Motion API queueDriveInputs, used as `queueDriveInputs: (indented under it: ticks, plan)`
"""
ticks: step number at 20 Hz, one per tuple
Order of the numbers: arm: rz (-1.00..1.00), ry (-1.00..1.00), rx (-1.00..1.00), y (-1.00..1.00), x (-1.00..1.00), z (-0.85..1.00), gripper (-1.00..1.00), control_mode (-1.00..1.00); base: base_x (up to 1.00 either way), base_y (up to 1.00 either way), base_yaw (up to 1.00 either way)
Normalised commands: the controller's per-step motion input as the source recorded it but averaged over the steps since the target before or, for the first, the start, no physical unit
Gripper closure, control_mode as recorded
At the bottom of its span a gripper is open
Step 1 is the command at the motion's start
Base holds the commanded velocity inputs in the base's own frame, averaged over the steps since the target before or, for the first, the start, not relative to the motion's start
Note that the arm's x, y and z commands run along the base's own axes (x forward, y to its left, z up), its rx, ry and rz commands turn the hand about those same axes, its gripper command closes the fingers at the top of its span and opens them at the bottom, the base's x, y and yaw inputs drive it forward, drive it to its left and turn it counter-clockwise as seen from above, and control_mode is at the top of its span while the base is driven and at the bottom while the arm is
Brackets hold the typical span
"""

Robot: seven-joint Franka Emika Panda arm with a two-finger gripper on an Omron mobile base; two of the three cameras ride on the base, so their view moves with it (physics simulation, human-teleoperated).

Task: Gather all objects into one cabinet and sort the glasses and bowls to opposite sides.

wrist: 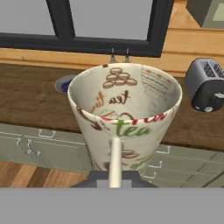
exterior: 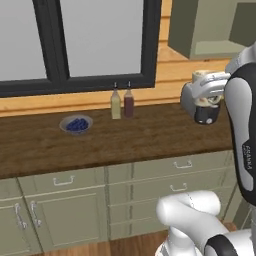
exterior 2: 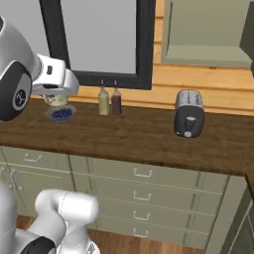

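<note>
My gripper (wrist: 114, 178) is shut on the cream mug (wrist: 124, 113), which is printed with "tea" lettering and brown and red marks; its pale handle points down toward the fingers. The mug hangs in the air above the wooden counter (exterior: 140, 135). In the left base view the gripper (exterior: 210, 90) holds the mug (exterior: 202, 76) in front of the toaster. From the right base camera the gripper (exterior 2: 55, 92) and the mug (exterior 2: 56, 99) hang over a small blue bowl. The olive-grey wall cabinet (exterior: 200, 30) (exterior 2: 208, 34) stands open at the upper right.
A toaster (exterior 2: 189, 114) (wrist: 204, 85) sits on the counter to the right. Two bottles (exterior: 122, 102) stand under the dark-framed window (exterior: 75, 45). A small bowl of blue berries (exterior: 76, 124) lies on the left. Drawers (exterior 2: 141, 173) run below.
</note>
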Motion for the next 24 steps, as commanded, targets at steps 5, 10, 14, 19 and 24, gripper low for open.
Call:
queueDriveInputs:
  ticks: [5, 10, 14, 19, 24]
  plan:
    - [0.0, 0.0, 0.0, 0.0, 0.0, 0.0, 1.0, 1.0, -0.34, 1.0, 0.0]
    - [0.0, 0.0, 0.0, 0.0, 0.0, 0.0, 1.0, 1.0, -0.41, 1.0, 0.0]
    - [0.0, 0.0, 0.0, 0.0, 0.0, 0.0, 1.0, 1.0, -0.82, 1.0, 0.0]
    - [0.0, 0.0, 0.0, 0.0, 0.0, 0.0, 1.0, 1.0, -1.0, 1.0, 0.0]
    - [0.0, 0.0, 0.0, 0.0, 0.0, 0.0, 1.0, 1.0, -0.99, 1.0, 0.0]
